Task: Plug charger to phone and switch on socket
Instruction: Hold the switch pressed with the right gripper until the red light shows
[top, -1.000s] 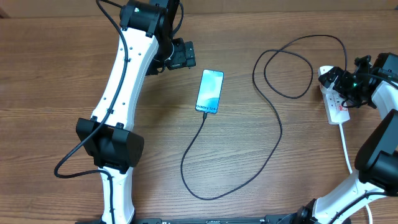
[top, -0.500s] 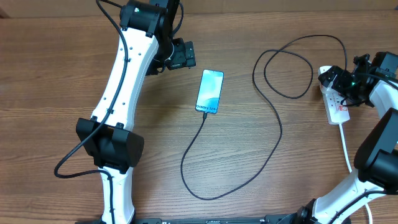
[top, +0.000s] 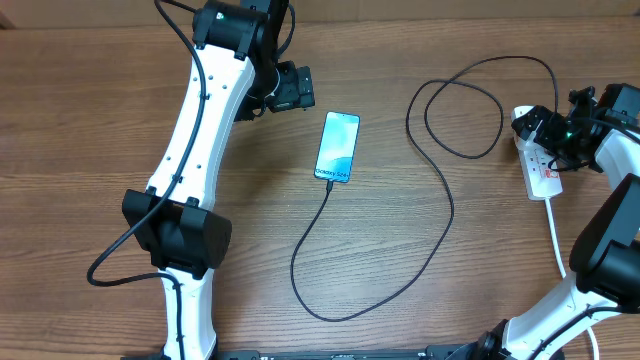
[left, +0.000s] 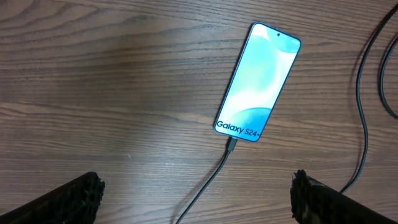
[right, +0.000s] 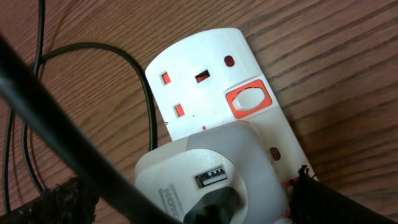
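Bench (top: 100, 120) of brown wood grain carries all the items. Left arm (top: 200, 110) rises from its base at the near left edge and reaches towards the far edge, where the wrist folds back so that its head sits just left of the phone (top: 338, 147). Right arm (top: 605, 250) comes up from the near right corner and bends at the wrist to point leftwards over the far end of the socket (top: 541, 165).

The socket, a white strip, lies at the right edge with its thick white cord (top: 555, 235) trailing towards the near side. The charger (top: 448, 200) runs from the socket end, forms one closed loop, then sweeps in a wide curve to the phone's near end.

The phone lies flat and face up at centre, screen lit. In the left wrist view, the connector tip (left: 231, 144) is seated in the edge below the "Galaxy S24+" text.

Left fingers (left: 71, 199) are spread wide, holding nothing, short of the phone. Right fingers (right: 65, 202) are also spread, straddling the white adapter (right: 211, 162) plugged into the socket, not clamping it.

A red-framed white switch (right: 249, 101) sits beside the adapter; its position cannot be told.
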